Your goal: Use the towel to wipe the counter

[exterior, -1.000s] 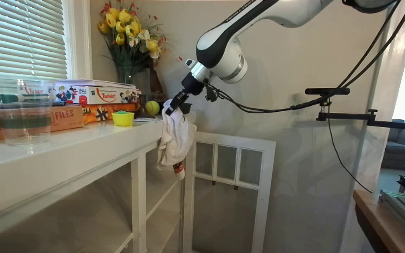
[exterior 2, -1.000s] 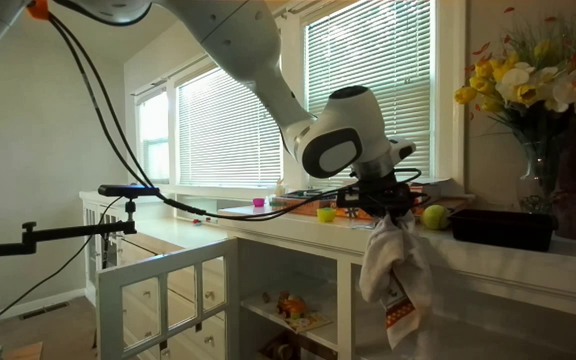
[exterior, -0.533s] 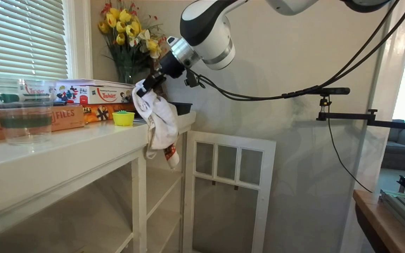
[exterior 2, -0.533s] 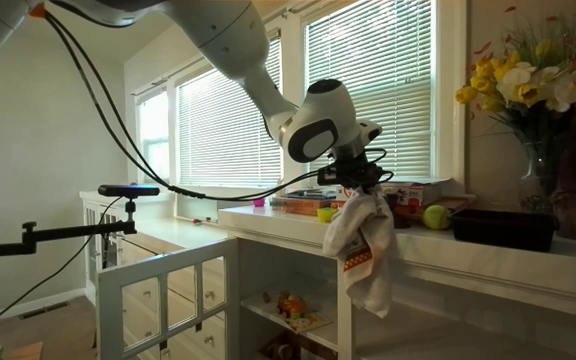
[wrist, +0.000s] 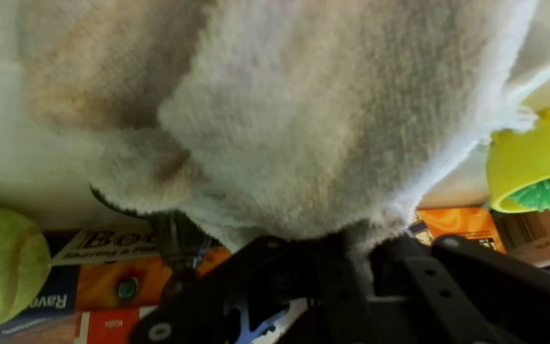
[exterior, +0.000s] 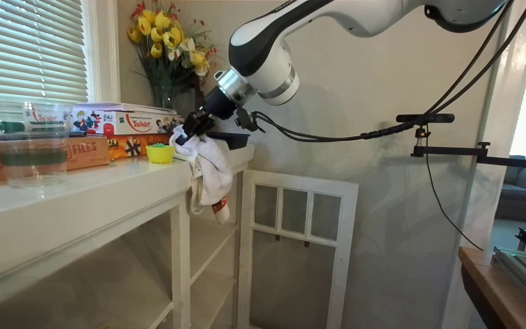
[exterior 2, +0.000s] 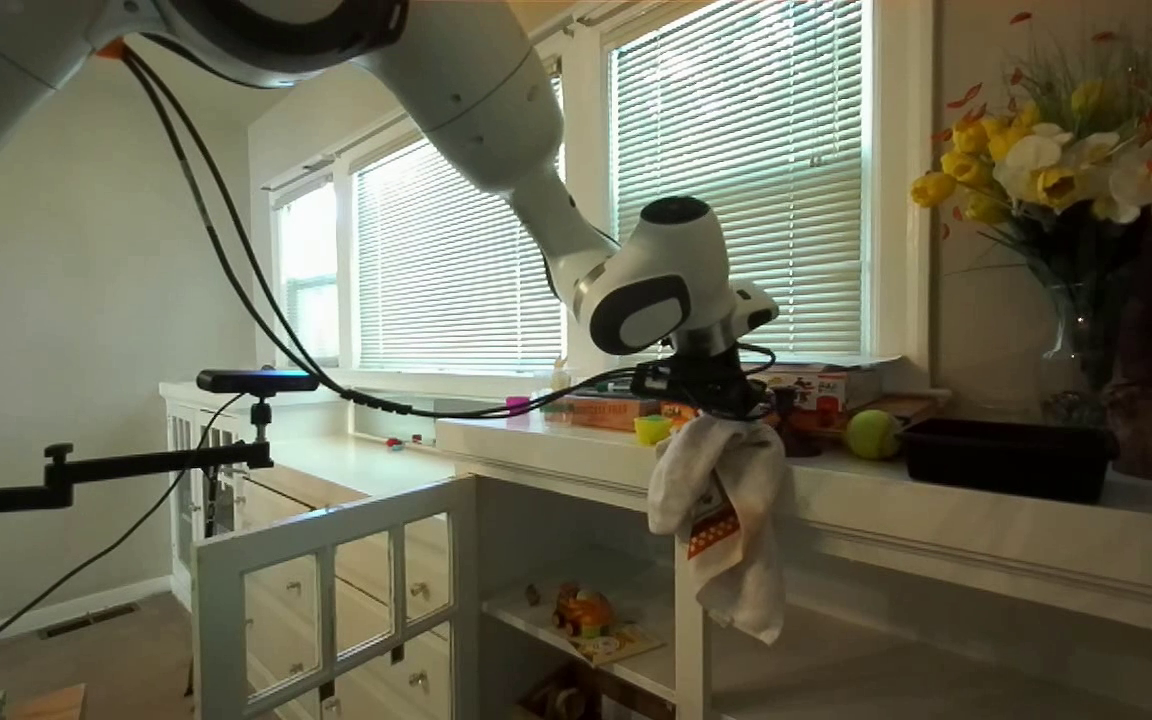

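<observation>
Your arm (exterior: 277, 71) is white with chunky black trim, and you've got a shiny silver collar (exterior: 235, 87) mid-frame. Cables (exterior: 377, 133) are plain black, plus an orange bit (exterior 2: 112, 48) upper left in an exterior view. Your gripper (exterior: 183, 137) is black too, pale round screw heads (wrist: 160, 331) low in the wrist view.

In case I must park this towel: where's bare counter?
Free: the upper counter between the clear cup and yellow pot, in front of the FILES box; and, in an exterior view, most of the lower counter behind the paned door. Crowded: the back, where the Twister box sits on an orange box, and around the tennis ball and black tray.
</observation>
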{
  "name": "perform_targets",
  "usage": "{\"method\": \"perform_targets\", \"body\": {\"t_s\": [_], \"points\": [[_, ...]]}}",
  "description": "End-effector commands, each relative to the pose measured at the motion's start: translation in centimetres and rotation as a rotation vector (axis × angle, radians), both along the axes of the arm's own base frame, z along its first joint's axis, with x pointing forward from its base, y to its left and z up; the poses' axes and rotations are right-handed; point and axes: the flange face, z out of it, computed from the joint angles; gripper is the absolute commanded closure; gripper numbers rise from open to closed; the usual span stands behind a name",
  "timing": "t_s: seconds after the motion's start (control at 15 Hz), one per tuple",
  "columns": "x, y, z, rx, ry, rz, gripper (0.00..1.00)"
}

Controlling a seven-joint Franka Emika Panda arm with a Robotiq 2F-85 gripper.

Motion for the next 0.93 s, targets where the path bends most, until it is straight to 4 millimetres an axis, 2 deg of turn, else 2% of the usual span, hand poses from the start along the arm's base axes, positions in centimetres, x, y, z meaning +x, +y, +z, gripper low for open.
{"method": "perform_targets", "body": {"t_s": [0.0, 0.2, 0.4, 0.6, 0.87], "points": [[0.4, -0.9, -1.5, 0.075, 0.054, -0.091, 0.96], [-0.3, -3.4, -1.8, 0.1, 0.058, -0.215, 0.96], [-0.5, -5.1, -2.2, 0.131, 0.055, -0.288, 0.96], [0.4, -4.4, -2.4, 0.154, 0.051, -0.205, 0.96], [1.7, -1.6, -2.8, 0.193, 0.074, -0.074, 0.96]]}}
